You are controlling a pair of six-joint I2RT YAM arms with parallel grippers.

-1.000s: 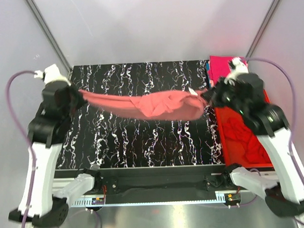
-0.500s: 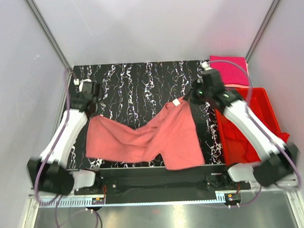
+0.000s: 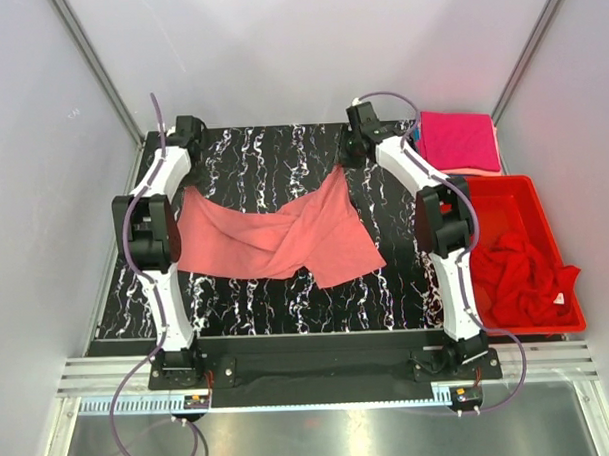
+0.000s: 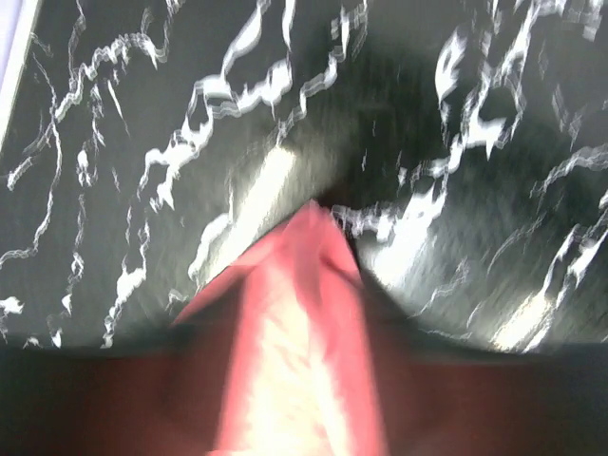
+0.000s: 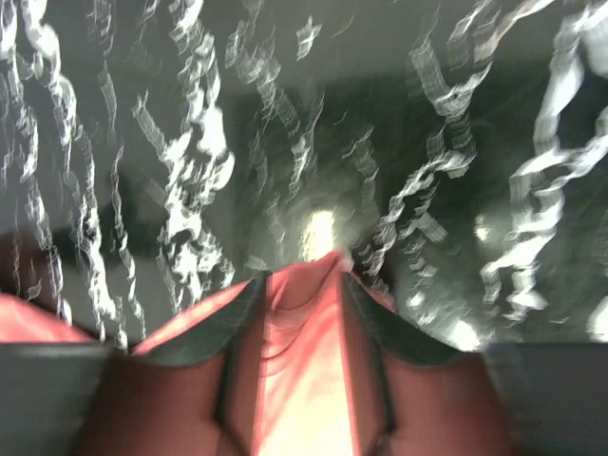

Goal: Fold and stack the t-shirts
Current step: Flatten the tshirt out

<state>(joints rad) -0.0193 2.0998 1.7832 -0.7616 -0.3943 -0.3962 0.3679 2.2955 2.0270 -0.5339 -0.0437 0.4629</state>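
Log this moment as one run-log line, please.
salmon shirt: spread on table, twisted | left gripper: at its far-left corner | right gripper: at far-right corner | grips: unclear

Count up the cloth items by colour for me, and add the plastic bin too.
Salmon-pink t-shirt, spread out: 1
Magenta-pink t-shirt, folded: 1
Peach cloth, folded, under the magenta one: 1
Blue cloth, folded, under the magenta one: 1
Red cloth heap, shirts inside cannot be told apart: 1
Red bin: 1
Total: at least 6

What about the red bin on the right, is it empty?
No, a heap of crumpled red clothing lies inside the red bin.
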